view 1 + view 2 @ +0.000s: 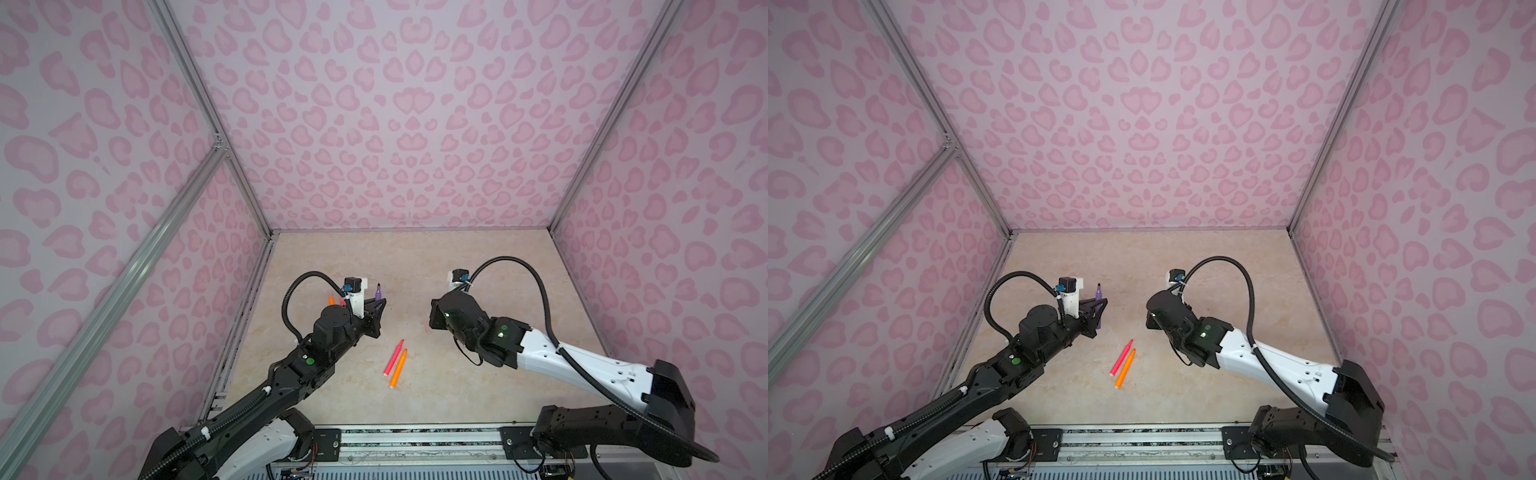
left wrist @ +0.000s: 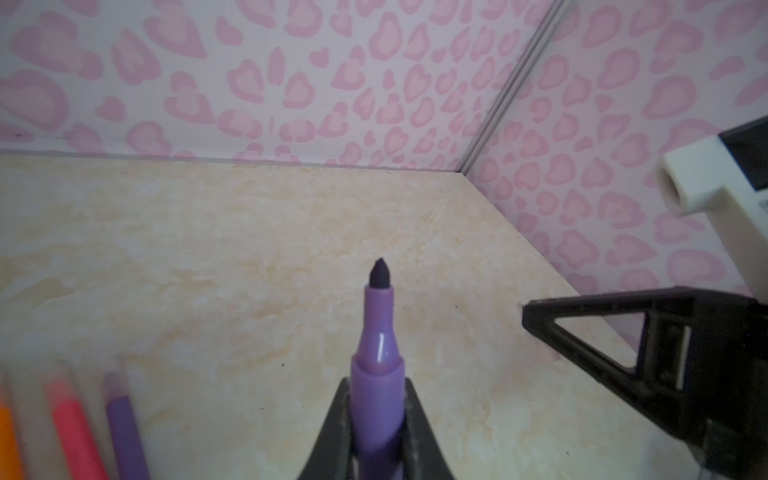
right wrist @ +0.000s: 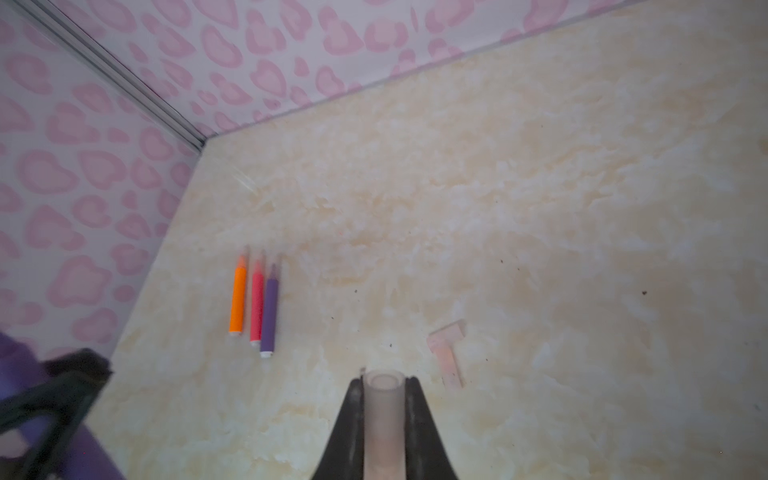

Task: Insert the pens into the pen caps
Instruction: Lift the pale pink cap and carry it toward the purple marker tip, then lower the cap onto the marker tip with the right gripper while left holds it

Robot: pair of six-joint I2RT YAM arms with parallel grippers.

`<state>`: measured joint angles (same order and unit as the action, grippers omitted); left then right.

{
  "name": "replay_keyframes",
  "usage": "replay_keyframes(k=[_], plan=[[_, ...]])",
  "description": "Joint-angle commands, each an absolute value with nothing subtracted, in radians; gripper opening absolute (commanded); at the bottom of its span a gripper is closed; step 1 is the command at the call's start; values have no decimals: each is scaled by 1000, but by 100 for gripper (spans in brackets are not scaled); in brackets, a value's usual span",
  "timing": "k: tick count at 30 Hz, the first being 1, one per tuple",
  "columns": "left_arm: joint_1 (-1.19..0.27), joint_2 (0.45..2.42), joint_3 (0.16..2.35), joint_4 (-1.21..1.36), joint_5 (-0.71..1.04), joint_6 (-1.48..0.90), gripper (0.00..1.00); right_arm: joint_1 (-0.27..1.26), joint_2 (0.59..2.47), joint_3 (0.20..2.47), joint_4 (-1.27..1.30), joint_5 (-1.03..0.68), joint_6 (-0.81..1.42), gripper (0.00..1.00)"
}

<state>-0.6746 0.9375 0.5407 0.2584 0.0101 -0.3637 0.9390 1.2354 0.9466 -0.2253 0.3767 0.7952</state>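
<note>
Setting: a booth of pink heart-spotted walls (image 1: 395, 104) around a beige marbled bench (image 1: 457, 270).
Left gripper (image 2: 377, 388): clamped tight on a purple pen (image 2: 377, 332), which points its dark nib up and outward above the bench's left half.
Right gripper (image 3: 384, 380): closed round a clear cap (image 3: 383, 415), held mouth forward above the right half.
Handling: the pens look light, stiff and smooth, and apt to roll, so they are best taken mid-barrel. The caps look lighter still, thin-walled and slick; grip the closed end and leave the mouth free.
Pens, six: one is held. A pink pen (image 1: 394, 357) and an orange pen (image 1: 399, 368) lie side by side, uncapped, mid-bench toward the front edge. A row of three (image 3: 256, 305), orange, pink and purple, lies by the left edge with hazy tips, apparently capped.
Caps: one is held. The loose caps (image 3: 446, 353), seemingly two touching, lie near the right gripper; the exact count is uncertain.
</note>
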Motion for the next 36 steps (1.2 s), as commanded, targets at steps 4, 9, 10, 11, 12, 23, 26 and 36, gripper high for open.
replay_keyframes(k=[4, 9, 10, 11, 12, 23, 26, 36], plan=[[-728, 972, 568, 388, 262, -287, 3, 942, 1063, 870, -30, 379, 747, 11], [-768, 1027, 605, 369, 303, -253, 3, 956, 1008, 835, 96, 378, 737, 10], [-771, 1035, 610, 369, 307, -253, 3, 959, 1008, 833, 119, 378, 733, 10], [-772, 1044, 612, 371, 312, -254, 3, 963, 1011, 830, 144, 379, 728, 10], [-775, 1051, 614, 372, 320, -255, 3, 966, 1017, 827, 164, 381, 725, 10], [-785, 1055, 624, 362, 324, -251, 3, 1036, 1135, 883, 250, 432, 697, 7], [-787, 1045, 617, 360, 307, -250, 3, 1048, 1147, 884, 271, 434, 694, 7], [-786, 1019, 607, 361, 286, -255, 3, 1080, 1162, 865, 285, 462, 698, 7]])
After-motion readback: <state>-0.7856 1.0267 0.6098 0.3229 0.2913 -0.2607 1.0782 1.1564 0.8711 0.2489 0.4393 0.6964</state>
